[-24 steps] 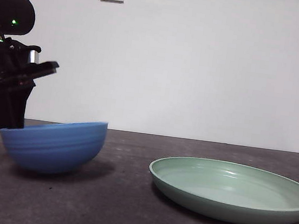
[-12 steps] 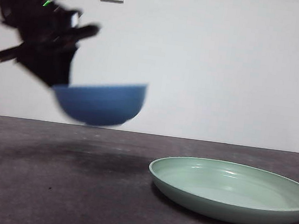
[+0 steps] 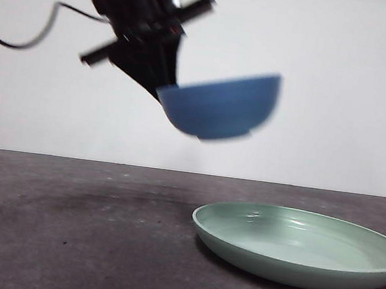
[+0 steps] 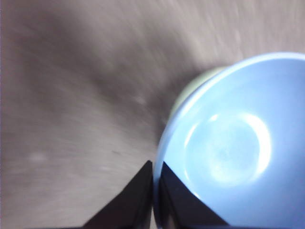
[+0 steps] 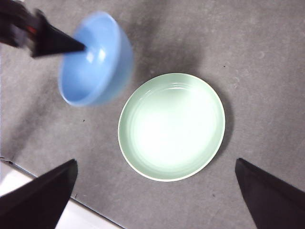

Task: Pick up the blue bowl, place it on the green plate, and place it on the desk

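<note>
My left gripper (image 3: 166, 85) is shut on the rim of the blue bowl (image 3: 220, 109) and holds it tilted in the air, well above the desk (image 3: 61, 241) and up-left of the green plate (image 3: 300, 246). In the left wrist view my jaws (image 4: 155, 174) pinch the bowl's rim (image 4: 233, 148), with a sliver of the plate (image 4: 190, 88) behind it. The right wrist view shows the bowl (image 5: 95, 62) beside the empty plate (image 5: 171, 126), held by the left gripper (image 5: 81, 46). My right gripper (image 5: 156, 161) is open and empty, high above the plate.
A black cable (image 3: 30, 40) hangs from the left arm. A white wall stands behind the desk. The desk's pale edge (image 5: 19, 188) shows in the right wrist view.
The left gripper has lifted the blue bowl off the desk and carried it up and to the right, toward the green plate. The plate has not moved.
</note>
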{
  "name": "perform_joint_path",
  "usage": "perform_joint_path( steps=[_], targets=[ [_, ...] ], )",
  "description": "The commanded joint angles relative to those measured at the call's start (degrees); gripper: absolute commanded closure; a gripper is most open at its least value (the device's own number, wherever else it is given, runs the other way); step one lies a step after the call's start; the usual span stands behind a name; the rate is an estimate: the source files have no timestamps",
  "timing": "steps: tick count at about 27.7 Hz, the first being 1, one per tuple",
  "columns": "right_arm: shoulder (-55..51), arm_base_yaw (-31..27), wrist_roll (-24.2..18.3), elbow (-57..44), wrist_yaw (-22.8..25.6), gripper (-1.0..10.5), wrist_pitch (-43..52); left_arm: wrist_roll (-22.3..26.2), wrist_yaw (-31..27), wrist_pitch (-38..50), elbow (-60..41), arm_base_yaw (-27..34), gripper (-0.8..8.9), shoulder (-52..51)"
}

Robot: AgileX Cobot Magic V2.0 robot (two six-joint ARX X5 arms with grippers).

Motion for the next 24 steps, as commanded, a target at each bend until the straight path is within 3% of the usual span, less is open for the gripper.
perform_joint_path(
  steps=[1, 12, 21, 24],
  targets=[
    [0.04, 0.13, -0.87, 1.14, -0.07, 3.1, 0.17, -0.7, -0.09, 0.81, 2.58, -2.69, 8.05, 3.67],
    [0.04, 0.13, -0.87, 1.14, -0.07, 3.1, 0.2, -0.63, -2.36, 2.78, 6.93, -10.56, 8.06, 14.8],
    [0.09, 0.13, -0.87, 1.14, -0.07, 3.1, 0.17, -0.74, -2.38, 3.08, 7.48, -11.43, 8.04, 18.75],
    [0.09, 0.13, -0.94, 1.14, -0.04, 3.1, 0.2, -0.83, -2.38, 3.06, 8.44, -11.43, 6.66, 18.75]
  ],
)
